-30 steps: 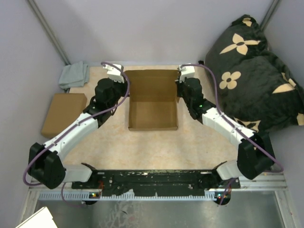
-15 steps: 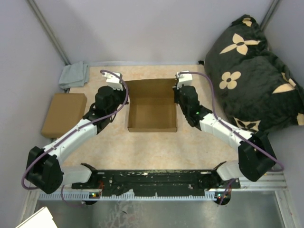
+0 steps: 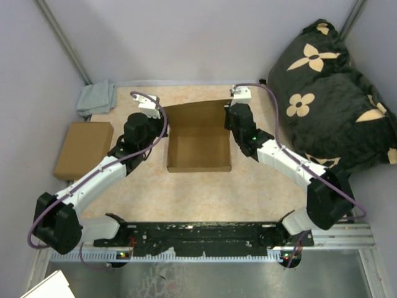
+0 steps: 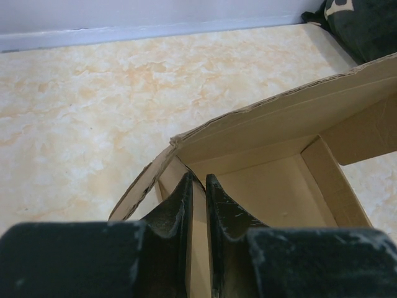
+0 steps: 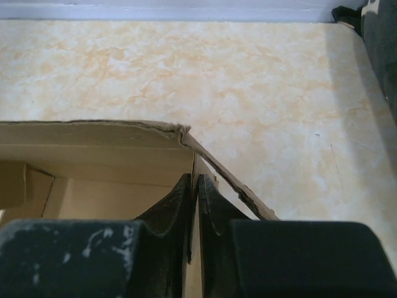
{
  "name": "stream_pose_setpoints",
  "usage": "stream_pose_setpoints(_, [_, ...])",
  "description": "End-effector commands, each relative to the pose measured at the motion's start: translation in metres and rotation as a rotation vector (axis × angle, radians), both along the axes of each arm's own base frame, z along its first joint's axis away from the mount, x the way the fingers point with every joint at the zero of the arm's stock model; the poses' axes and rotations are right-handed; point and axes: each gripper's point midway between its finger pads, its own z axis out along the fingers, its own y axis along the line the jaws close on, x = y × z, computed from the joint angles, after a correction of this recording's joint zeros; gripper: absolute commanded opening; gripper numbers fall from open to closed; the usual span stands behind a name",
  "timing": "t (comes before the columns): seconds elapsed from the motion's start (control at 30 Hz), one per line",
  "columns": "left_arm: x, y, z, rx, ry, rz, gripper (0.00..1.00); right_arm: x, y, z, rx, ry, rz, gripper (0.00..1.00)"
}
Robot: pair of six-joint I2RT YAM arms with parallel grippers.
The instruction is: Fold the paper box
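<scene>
One brown box (image 3: pixel 198 149) sits in the middle of the counter (image 3: pixel 186 192), walls up and far lid flap raised. Two pincers: the left pincer (image 4: pixel 198 181) clamps its left wall, the right pincer (image 5: pixel 193 180) its right wall.

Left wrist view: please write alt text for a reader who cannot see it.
The left hand pinches a side wall of an open brown cardboard box between two dark fingers, lid flap raised behind. It rests on a beige marbled table.
</scene>
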Motion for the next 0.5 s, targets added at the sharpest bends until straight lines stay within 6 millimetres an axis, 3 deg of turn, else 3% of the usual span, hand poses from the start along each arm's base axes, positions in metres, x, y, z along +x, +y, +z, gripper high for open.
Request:
stream_pose_setpoints(0.0, [-0.017,-0.032,0.008,-0.044,0.013,-0.143,0.17,0.004,0.05,0.036,0.171,-0.033,0.097,0.09])
stream_pose_setpoints(0.2, [-0.016,-0.032,0.013,-0.025,0.008,-0.147,0.17,0.007,0.056,0.027,0.164,0.004,0.1,0.09])
stream_pose_setpoints(0.47, [-0.021,-0.034,0.003,-0.013,0.043,-0.167,0.18,-0.018,0.043,0.004,0.146,0.049,0.126,0.12])
